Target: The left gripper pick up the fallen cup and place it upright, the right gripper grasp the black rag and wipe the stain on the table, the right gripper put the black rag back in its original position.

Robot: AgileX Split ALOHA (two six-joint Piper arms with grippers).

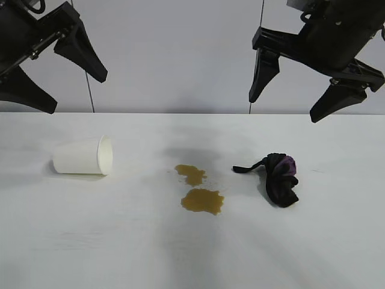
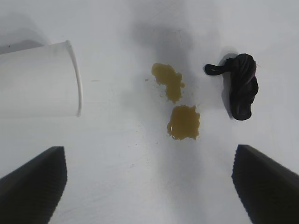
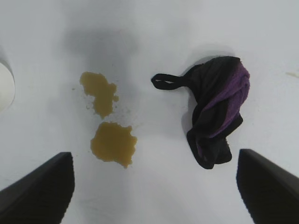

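Note:
The white paper cup (image 1: 83,156) (image 2: 37,79) lies on its side at the left of the white table (image 1: 120,241), mouth turned toward the stain. Two yellowish-brown blotches form the stain (image 1: 198,189) (image 2: 180,107) (image 3: 108,123) at the middle. The black rag (image 1: 278,177) (image 2: 240,86) (image 3: 216,109), bunched with purple folds and a thin tail, rests right of the stain. My left gripper (image 1: 63,90) (image 2: 149,186) hangs open high above the cup, holding nothing. High over the rag, my right gripper (image 1: 292,96) (image 3: 154,189) is also open and empty.
A pale wall rises behind the table's far edge. Two thin dark seams run down it. Bare tabletop stretches along the front, below the cup, stain and rag.

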